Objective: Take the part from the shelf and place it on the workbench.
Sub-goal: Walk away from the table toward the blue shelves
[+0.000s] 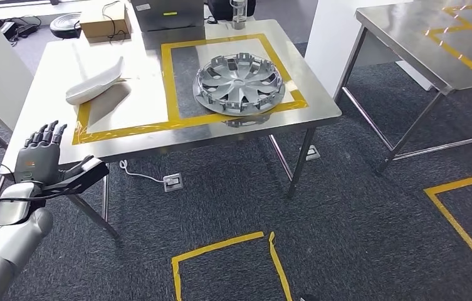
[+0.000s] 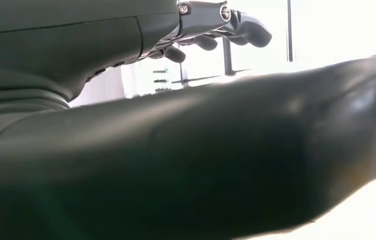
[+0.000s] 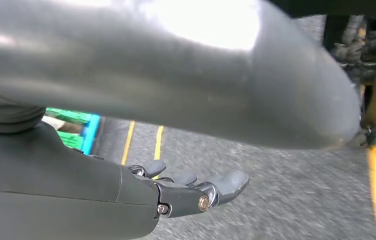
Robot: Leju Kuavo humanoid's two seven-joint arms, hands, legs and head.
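Two parts, hubcap point(image 1: 238, 83) & white trim point(image 1: 94, 82), are lying on workbench point(image 1: 148, 135); both hands, left point(image 1: 40, 155) & right point(image 3: 195, 192), are hanging empty w/ fingers apart.

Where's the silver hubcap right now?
In the head view, the silver hubcap lies flat on the steel workbench, inside the right yellow-taped square, to the right of the white curved part.

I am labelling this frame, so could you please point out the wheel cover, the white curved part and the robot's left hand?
wheel cover point(image 1: 238, 83), head view, centre hub.
white curved part point(image 1: 95, 83), head view, mid-body.
left hand point(image 1: 40, 157), head view, back of hand.
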